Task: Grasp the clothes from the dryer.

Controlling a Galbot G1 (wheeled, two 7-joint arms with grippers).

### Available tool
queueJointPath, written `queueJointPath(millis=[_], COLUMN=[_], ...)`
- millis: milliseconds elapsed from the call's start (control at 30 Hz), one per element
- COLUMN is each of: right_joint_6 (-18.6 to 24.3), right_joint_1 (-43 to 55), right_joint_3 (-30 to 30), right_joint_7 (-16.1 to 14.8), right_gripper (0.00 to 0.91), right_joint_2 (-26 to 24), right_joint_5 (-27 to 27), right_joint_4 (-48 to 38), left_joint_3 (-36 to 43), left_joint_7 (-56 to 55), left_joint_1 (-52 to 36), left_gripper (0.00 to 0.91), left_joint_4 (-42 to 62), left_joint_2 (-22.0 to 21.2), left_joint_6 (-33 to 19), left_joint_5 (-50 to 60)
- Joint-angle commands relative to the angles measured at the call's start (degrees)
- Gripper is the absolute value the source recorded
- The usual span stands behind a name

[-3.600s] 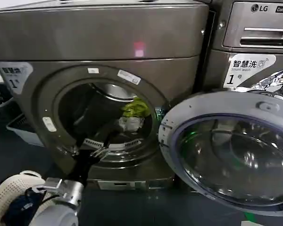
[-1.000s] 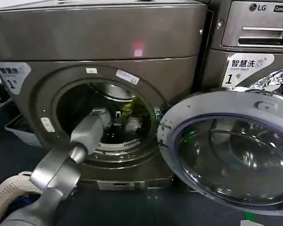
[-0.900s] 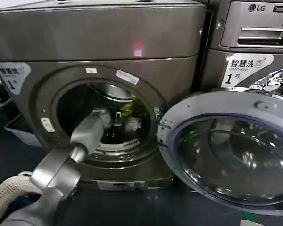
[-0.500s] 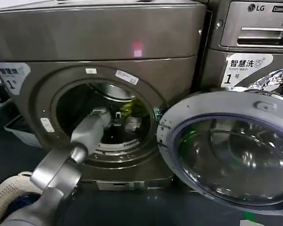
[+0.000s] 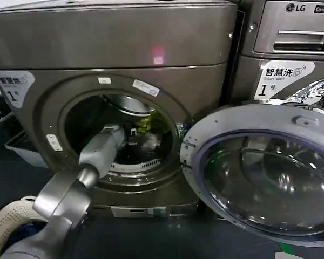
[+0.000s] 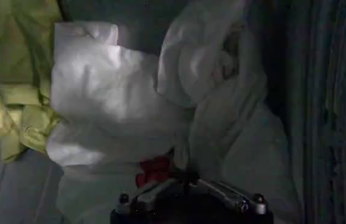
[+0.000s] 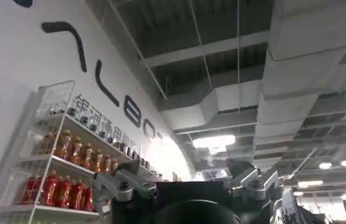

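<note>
Left gripper (image 5: 134, 136) pushed deeper into dryer (image 5: 113, 54), against white cloth (image 6: 160, 103).

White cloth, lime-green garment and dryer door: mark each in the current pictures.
white cloth (image 6: 118, 103), left wrist view, on its broad flat fold.
lime-green garment (image 6: 20, 103), left wrist view, on its crumpled middle.
dryer door (image 5: 243, 116), head view, on its silver rim.
</note>
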Motion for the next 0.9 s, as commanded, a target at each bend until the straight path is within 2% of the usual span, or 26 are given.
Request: queueJointPath(millis=[33,200,267,500,633,700,767,900], right_joint_6=[0.0,0.0,0.0,-0.1,0.2,0.1,0.1,0.7], right_joint_1=[0.0,0.3,0.5,0.7,0.8,1.1,1.2,1.2], right_joint_3=[-0.1,-0.2,-0.3,0.0,0.4,0.2,-0.5,-0.5], right_joint_7=[0.1,0.0,0.0,-0.5,-0.6,-0.7,0.6,0.8], right_gripper=[0.907,0.907,0.907,0.907,0.907,0.907,0.907,0.907], right_joint_2=[0.0,0.0,-0.3,-1.0,-1.5,-1.5,-1.4,-1.2], right_joint_5=[0.0,0.0,-0.1,-0.1,0.1,0.2,0.0,-0.5], right_joint_4=[0.2,0.2,0.1,-0.5,-0.7,-0.6,-0.7,-1.1], left_joint_3=[-2.6,-10.6,-12.7,-18.6,-21.5,-23.1,-25.1,-29.5], left_joint_7=[-0.3,-8.3,-14.3,-27.9,-35.4,-40.3,-46.3,-51.6], left_joint_1=[0.3,2.2,3.8,9.1,13.5,16.1,18.6,21.1], left_gripper=[0.000,0.000,0.000,0.000,0.000,0.000,0.000,0.000], left_joint_4=[-1.5,-6.2,-8.7,-16.0,-22.8,-26.4,-29.8,-34.1], left_joint_2=[0.1,0.8,1.3,1.7,1.8,1.4,0.7,-1.0], left_joint_6=[-0.3,1.2,1.5,3.4,4.9,4.8,3.2,0.0], left_joint_5=[-3.9,-11.4,-18.2,-26.8,-35.3,-35.9,-35.9,-34.1])
